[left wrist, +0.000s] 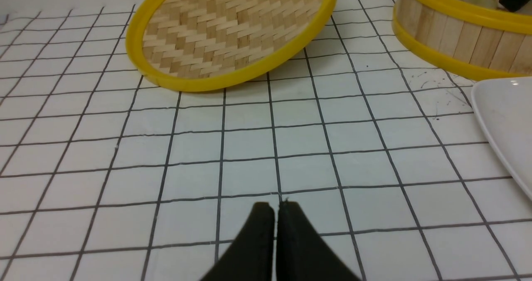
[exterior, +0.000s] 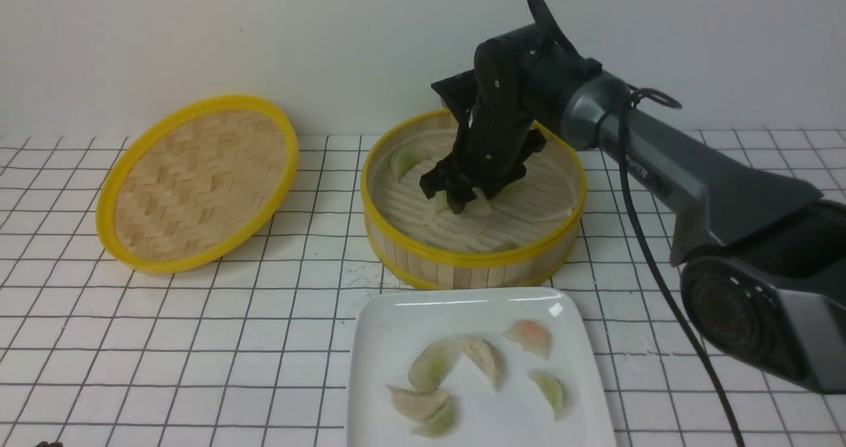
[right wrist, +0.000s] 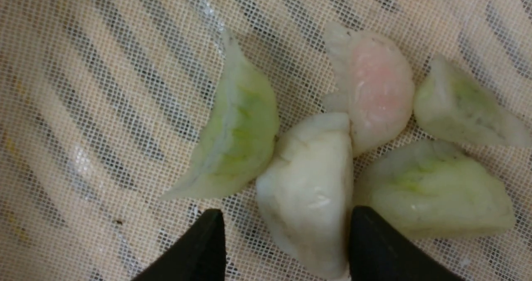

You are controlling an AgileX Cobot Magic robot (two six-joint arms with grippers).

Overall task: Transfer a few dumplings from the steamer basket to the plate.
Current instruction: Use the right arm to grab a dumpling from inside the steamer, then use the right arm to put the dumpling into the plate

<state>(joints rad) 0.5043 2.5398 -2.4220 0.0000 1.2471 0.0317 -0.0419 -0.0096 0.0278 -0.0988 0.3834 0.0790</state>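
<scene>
The steamer basket (exterior: 472, 265) stands at the back centre with several dumplings on its mesh liner. My right gripper (exterior: 462, 203) reaches down inside it, open. In the right wrist view its jaws (right wrist: 286, 220) stand either side of a beige-white dumpling (right wrist: 307, 185); one finger touches it, the other is apart. Around it lie a green dumpling (right wrist: 239, 135), a pinkish one (right wrist: 374, 89) and two more green ones (right wrist: 432, 189). The white plate (exterior: 383, 328) in front holds several dumplings (exterior: 433, 364). My left gripper (left wrist: 275, 208) is shut and empty, low over the gridded table.
The shallow woven yellow-rimmed lid (exterior: 198, 179) leans tilted at the back left; it also shows in the left wrist view (left wrist: 232, 31). The basket's wall (left wrist: 457, 35) and the plate's edge (left wrist: 507, 119) show in the left wrist view. A black cable (exterior: 651, 255) hangs from my right arm.
</scene>
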